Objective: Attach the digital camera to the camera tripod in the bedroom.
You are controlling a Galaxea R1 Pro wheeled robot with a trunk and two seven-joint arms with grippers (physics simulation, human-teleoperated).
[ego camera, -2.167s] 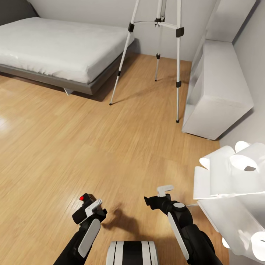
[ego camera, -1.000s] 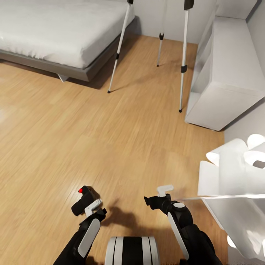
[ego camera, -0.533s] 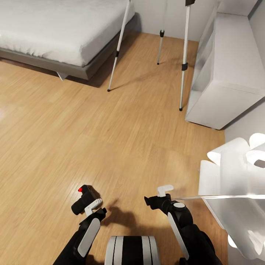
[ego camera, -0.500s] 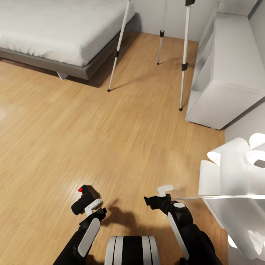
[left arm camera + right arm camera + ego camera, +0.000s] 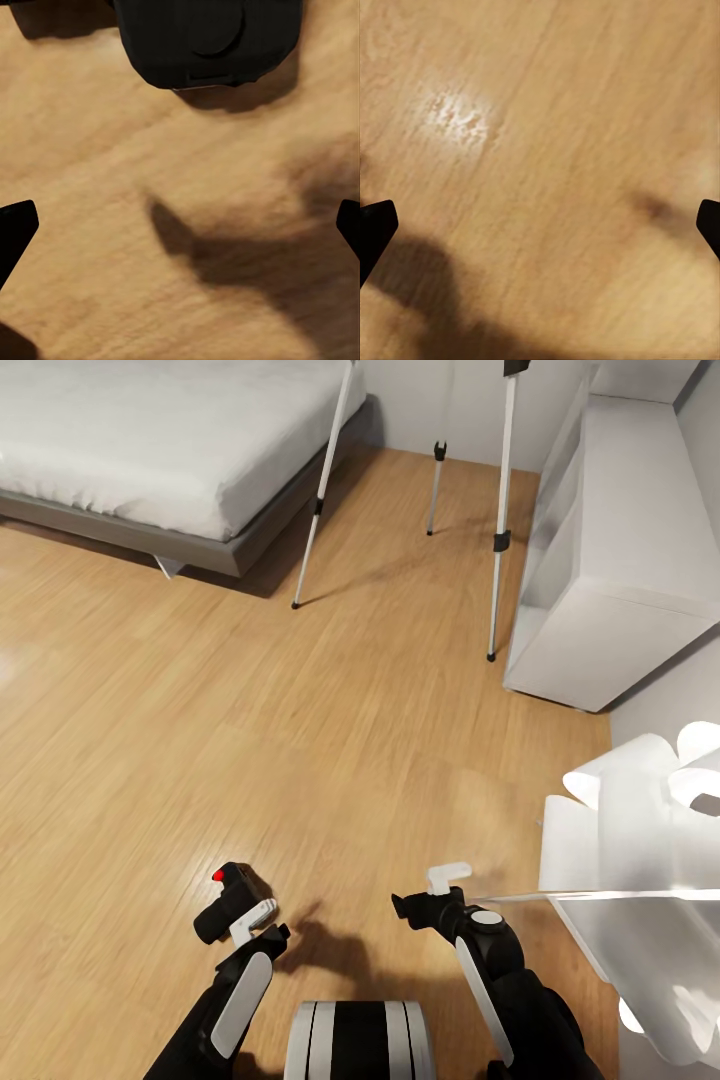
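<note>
The digital camera (image 5: 228, 901) lies on the floor just beyond the left pincer (image 5: 243, 918), which is open and empty. The right pincer (image 5: 432, 892) hangs empty, fingers apart. Ahead, the camera tripod (image 5: 497, 540) stands between bed (image 5: 150, 450) and white cabinet (image 5: 610, 570).

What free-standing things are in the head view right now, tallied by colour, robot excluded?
Black: 1, the small boxy digital camera at the left gripper.
Silver-white: 1, the three-legged camera tripod.
Grey and white: 1, the bed.
White: 2, the low cabinet and the shelf unit.
Total: 5.
</note>
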